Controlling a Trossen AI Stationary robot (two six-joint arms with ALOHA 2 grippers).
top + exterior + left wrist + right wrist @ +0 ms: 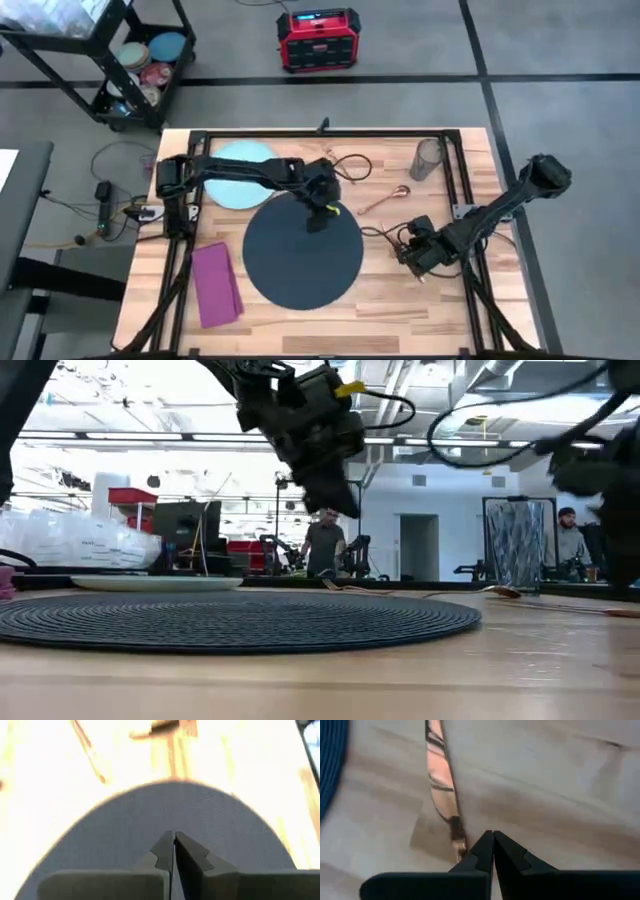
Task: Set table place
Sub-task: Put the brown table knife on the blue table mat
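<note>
Your high view is evenly lit, soft shadows only. The low view is backlit: ceiling strip lights and windows blow out the upper frame, so the left gripper (335, 495) reads as a silhouette. In the left wrist view the table (55, 775) is overexposed across the top and blurred. In the right wrist view the copper knife (441, 785) is soft, with glare streaks.

Both arms are dark, matte black, built of slim tubular links joined by bulkier rounded joint housings. The left arm's two-finger gripper (318, 216) carries a small yellow tag near its wrist, with thin black cables looping at about its 2 o'clock. The right arm's two-finger gripper (417, 254) has flat black fingers (512, 855) with stepped, notched inner edges.
</note>
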